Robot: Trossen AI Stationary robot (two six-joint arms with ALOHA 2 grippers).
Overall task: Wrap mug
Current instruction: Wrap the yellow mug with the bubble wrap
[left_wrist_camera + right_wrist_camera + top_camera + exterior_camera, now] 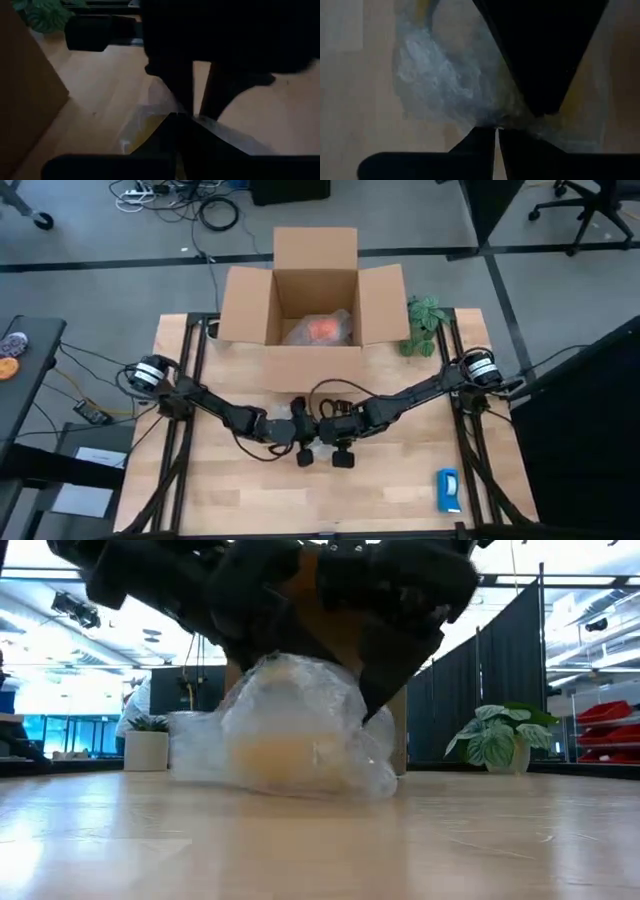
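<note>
Pale wooden table (400, 480) carries an open cardboard box (245, 305) at its far edge, flaps spread, and everything else is placed from that box. Inside the box lies the orange mug (323, 329), already under a layer of clear wrap. Just beside the box's right flap stands a small green plant (424, 325). On the near side of the box, a little way out over the middle of the table, the two arms meet: the left gripper (308, 432) and the right gripper (328, 430) are nose to nose, almost touching. Under them sits a wrapped bundle (300, 740) of crinkled clear film resting on the wood, with a pale yellowish shape inside that cannot be made out. In each wrist view that arm's own fingers have come together at the tips with a fold of the film pinched between them. Well away from the box, near the table's front right corner, lies a flat blue-and-white object (448, 490).
</note>
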